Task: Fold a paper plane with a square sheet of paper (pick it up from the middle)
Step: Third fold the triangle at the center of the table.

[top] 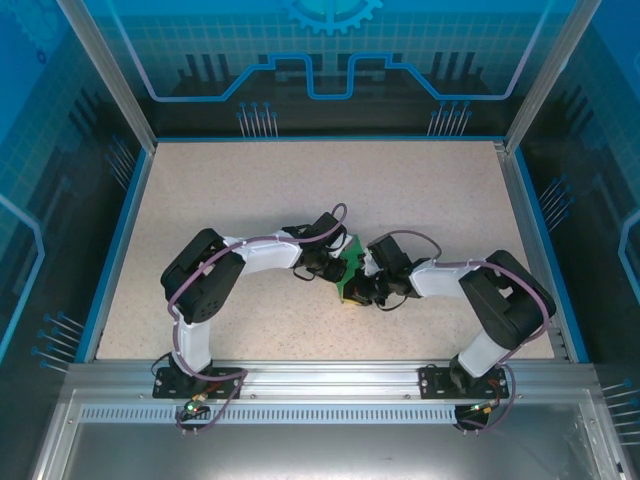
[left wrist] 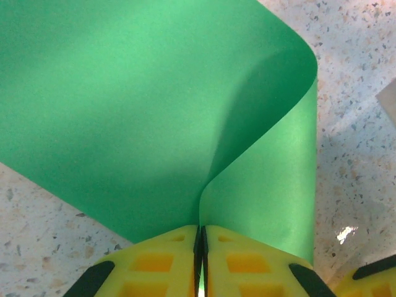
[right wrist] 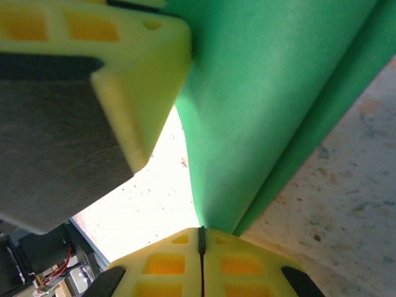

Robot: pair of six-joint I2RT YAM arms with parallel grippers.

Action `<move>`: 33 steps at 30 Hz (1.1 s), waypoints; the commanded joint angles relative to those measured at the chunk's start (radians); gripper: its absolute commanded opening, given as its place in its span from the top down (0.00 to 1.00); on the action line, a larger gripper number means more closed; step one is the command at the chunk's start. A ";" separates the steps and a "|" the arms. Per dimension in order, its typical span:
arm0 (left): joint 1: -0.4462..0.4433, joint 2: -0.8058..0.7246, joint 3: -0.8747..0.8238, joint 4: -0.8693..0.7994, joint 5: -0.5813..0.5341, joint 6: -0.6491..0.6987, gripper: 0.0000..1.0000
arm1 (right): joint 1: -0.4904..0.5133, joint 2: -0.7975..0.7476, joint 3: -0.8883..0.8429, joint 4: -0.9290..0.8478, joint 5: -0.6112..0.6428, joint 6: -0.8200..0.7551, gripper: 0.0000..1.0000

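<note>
The square sheet of paper (top: 350, 268) is bright green and sits between the two grippers at the middle of the table. In the left wrist view the paper (left wrist: 154, 105) is bent over into a soft loop, and both layers run into my left gripper (left wrist: 201, 232), which is partly open. My right gripper (right wrist: 201, 232) is shut beside another edge of the paper (right wrist: 260, 105), which rises as a curved fold above the speckled table. A yellow finger of the left gripper (right wrist: 139, 80) shows close by at the upper left. From above, the left gripper (top: 336, 272) and right gripper (top: 368, 290) nearly touch.
The speckled beige tabletop (top: 250, 190) is bordered by a blue rim (top: 118, 230) and blue enclosure walls. An aluminium rail (top: 320, 375) carrying both arm bases runs along the near edge. Both arms bend inward over the table's centre.
</note>
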 commanded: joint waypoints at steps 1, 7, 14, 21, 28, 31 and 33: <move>-0.001 0.040 -0.031 -0.030 0.023 0.008 0.87 | 0.013 -0.014 0.012 0.027 -0.028 0.016 0.94; -0.001 0.043 -0.026 -0.033 0.024 0.010 0.87 | 0.016 0.063 0.011 0.086 -0.056 0.040 0.94; 0.000 0.043 -0.021 -0.041 0.023 0.011 0.87 | 0.019 0.073 -0.054 0.011 -0.001 0.017 0.95; -0.001 0.043 -0.025 -0.043 0.020 0.013 0.87 | 0.004 0.033 -0.062 0.059 -0.035 0.032 0.95; -0.001 0.046 -0.020 -0.043 0.026 0.010 0.87 | -0.059 -0.027 0.013 0.068 -0.037 0.014 0.94; -0.001 0.052 -0.014 -0.047 0.029 0.014 0.87 | -0.071 -0.003 0.024 0.084 -0.037 0.009 0.94; -0.001 0.052 -0.012 -0.048 0.029 0.013 0.87 | -0.079 0.019 0.023 0.086 -0.031 0.009 0.94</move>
